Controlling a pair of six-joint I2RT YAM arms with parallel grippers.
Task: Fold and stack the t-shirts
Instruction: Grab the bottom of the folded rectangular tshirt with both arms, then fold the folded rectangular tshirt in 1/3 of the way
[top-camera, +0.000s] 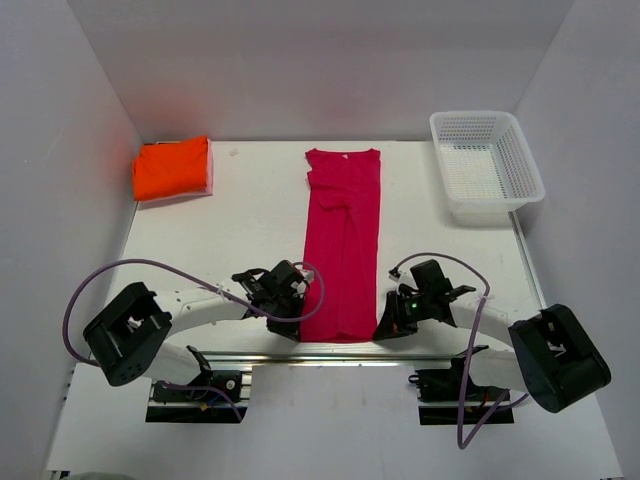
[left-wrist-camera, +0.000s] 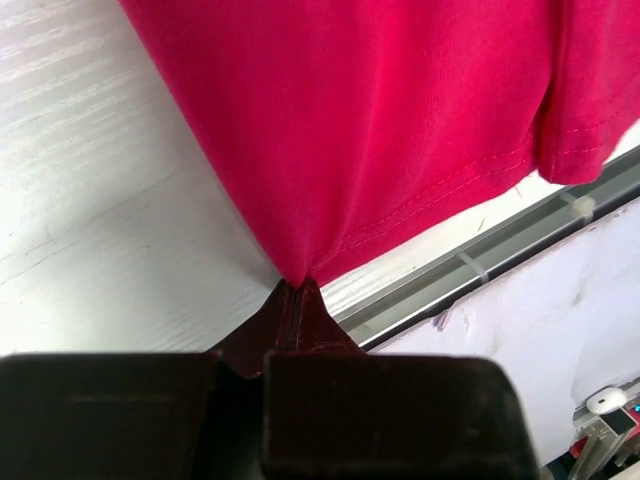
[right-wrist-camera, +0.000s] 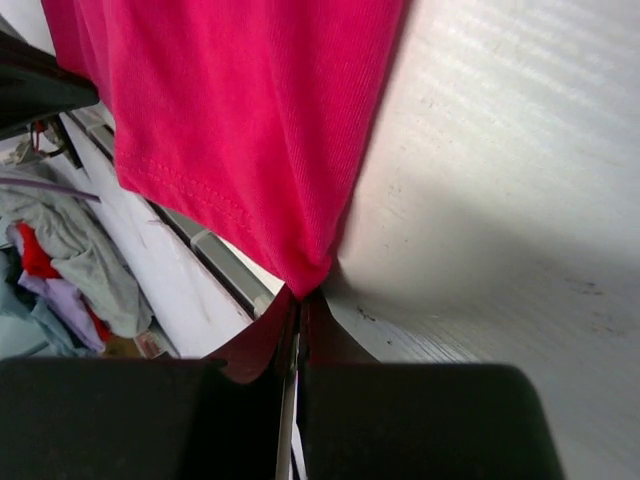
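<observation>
Left pincer and right pincer are seen from above at the near hem corners of the magenta t-shirt, by the tabletop edge. The orange t-shirt lies far-left, well apart. In each wrist view, a corner is clamped tight.

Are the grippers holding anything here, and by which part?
Both hold the pink t-shirt: the left gripper pinches its near-left hem corner, the right gripper its near-right hem corner.

White-linked arms, bulky black joint housings, black hands, looping purple cables.
</observation>
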